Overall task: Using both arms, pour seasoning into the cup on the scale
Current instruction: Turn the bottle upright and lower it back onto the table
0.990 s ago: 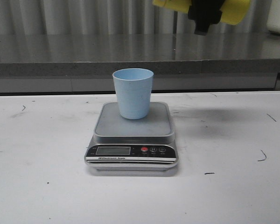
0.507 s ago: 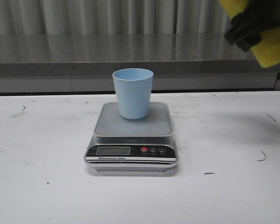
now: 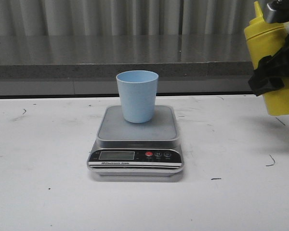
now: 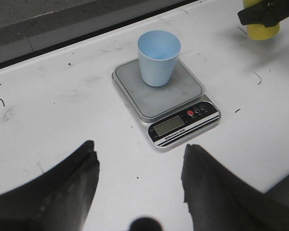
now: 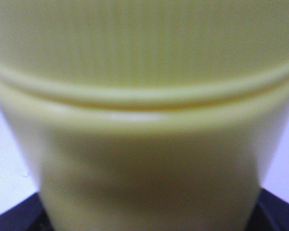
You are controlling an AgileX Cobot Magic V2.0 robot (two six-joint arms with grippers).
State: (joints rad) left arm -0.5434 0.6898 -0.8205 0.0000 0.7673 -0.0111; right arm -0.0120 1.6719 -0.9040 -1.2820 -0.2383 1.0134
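Observation:
The pale blue cup stands upright on the steel platform of the scale at the table's middle. It also shows in the left wrist view, on the scale. My right gripper is shut on the yellow seasoning bottle, held nearly upright at the far right, nozzle up, well apart from the cup. I cannot tell whether its base touches the table. The bottle fills the right wrist view. My left gripper is open and empty, above the table in front of the scale.
A grey counter ledge runs behind the white table. The table has small dark scuff marks. The scale's black front panel faces the front edge.
The right gripper has carried the bottle from high above the cup, lying sideways, to the right and down, and turned it upright. The cup, the scale and the left gripper have not moved.

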